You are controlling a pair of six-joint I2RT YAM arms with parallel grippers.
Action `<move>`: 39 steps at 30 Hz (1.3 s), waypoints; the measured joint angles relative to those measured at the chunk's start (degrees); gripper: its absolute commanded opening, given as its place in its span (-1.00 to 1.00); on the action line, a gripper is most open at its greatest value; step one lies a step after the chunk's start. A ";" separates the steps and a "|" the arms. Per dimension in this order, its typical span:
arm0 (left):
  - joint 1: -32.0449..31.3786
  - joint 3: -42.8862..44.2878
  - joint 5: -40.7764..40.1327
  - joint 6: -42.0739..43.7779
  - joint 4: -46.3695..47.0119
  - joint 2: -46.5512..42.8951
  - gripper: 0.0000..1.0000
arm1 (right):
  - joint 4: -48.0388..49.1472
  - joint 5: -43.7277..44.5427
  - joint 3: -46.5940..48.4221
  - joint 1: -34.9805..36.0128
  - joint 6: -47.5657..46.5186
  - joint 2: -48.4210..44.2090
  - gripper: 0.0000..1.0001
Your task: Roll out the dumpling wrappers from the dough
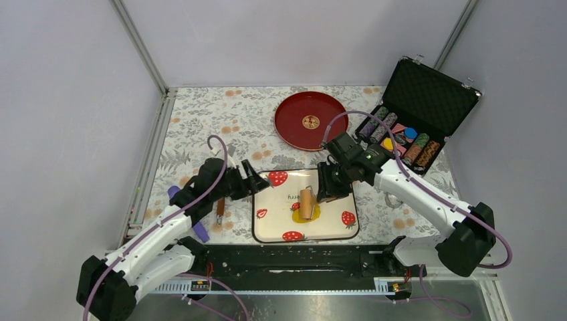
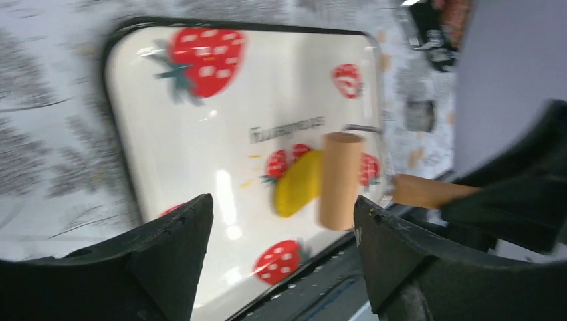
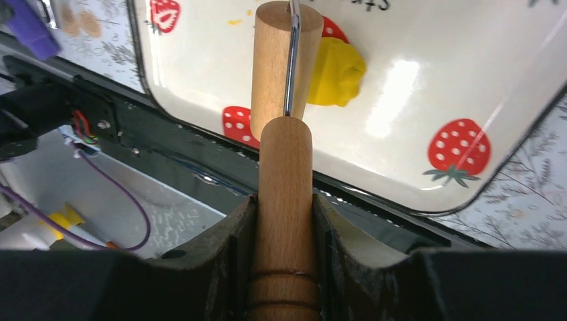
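The dough (image 1: 299, 216) is a bright yellow flattened lump on the white strawberry tray (image 1: 332, 226). A wooden roller (image 1: 306, 202) lies across the dough. My right gripper (image 1: 330, 185) is shut on the roller's handle (image 3: 285, 194). In the right wrist view the roller barrel (image 3: 281, 63) covers the left part of the dough (image 3: 337, 72). My left gripper (image 1: 257, 179) is open and empty over the tray's far left corner. Its view shows the dough (image 2: 295, 185) partly under the roller (image 2: 339, 179). No separate small round wrapper shows.
A red round plate (image 1: 309, 120) lies behind the tray. An open black case of poker chips (image 1: 411, 117) stands at the back right. A purple object (image 1: 200, 232) and a wooden-handled tool (image 1: 220, 208) lie left of the tray. The black table rail (image 1: 301, 257) runs along the front.
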 measured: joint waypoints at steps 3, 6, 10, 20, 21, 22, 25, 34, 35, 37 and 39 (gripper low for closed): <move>5.79 0.07 0.26 3.08 -6.40 1.20 0.35 | -2.93 1.51 0.63 -0.37 -1.86 -0.37 -1.00; 8.92 -0.15 1.46 5.70 -9.86 6.29 0.20 | -5.11 2.25 1.81 -0.39 -3.69 -0.39 -1.00; 10.36 -2.27 4.00 7.54 -9.77 13.07 0.06 | -6.10 2.40 2.64 -0.42 -5.22 -0.39 -1.00; 10.45 -4.44 6.93 8.41 -5.33 19.82 -0.41 | -9.77 5.05 6.32 -0.48 -5.73 1.95 -1.00; 10.45 -4.42 7.10 8.28 -4.74 20.41 -0.48 | -10.08 5.49 6.97 -0.50 -5.77 2.75 -1.00; 10.45 -4.42 7.26 8.11 -4.37 20.83 -0.53 | -10.16 5.84 7.39 -0.50 -5.86 3.45 -1.00; 10.49 -4.39 7.54 7.91 -3.23 22.10 -0.63 | -10.62 6.47 8.24 -0.50 -6.08 5.25 -1.00; 10.71 -4.31 8.09 7.85 -2.14 23.19 -0.77 | -11.23 6.86 10.40 -0.48 -6.60 8.37 -1.00; 10.71 -4.28 8.24 7.85 -1.90 23.37 -0.79 | -11.21 6.82 10.40 -0.42 -6.73 8.66 -1.00; 10.71 -4.24 8.48 7.87 -1.64 23.61 -0.83 | -11.17 6.82 10.40 -0.26 -6.95 8.96 -1.00; 10.71 -4.13 8.59 7.87 -1.51 23.82 -0.87 | -11.17 6.86 10.32 -0.22 -7.17 9.03 -1.00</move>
